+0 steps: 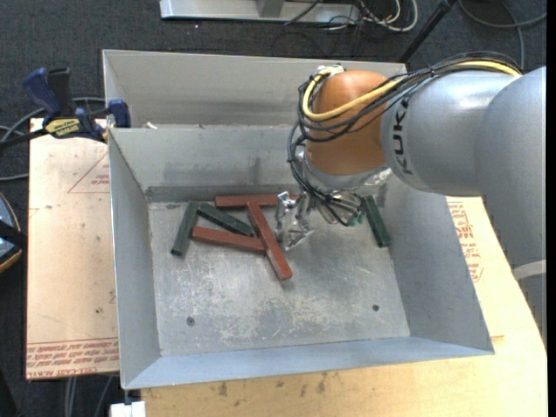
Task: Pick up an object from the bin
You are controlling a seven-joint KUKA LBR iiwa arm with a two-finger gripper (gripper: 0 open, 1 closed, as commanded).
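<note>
Hand low near the middle of the grey bin, beneath the orange wrist cover; spread or pressed together, cannot tell. Just beside it at 9 o'clock, a long red-brown stick, slanting from 11 toward 5 o'clock; touching or apart, cannot tell. Farther toward 9 o'clock, a loose heap: a second red-brown stick, a third red-brown stick, a dark green stick, an outer green stick. At 3 o'clock of the hand, a lone green stick, well apart from the heap.
</note>
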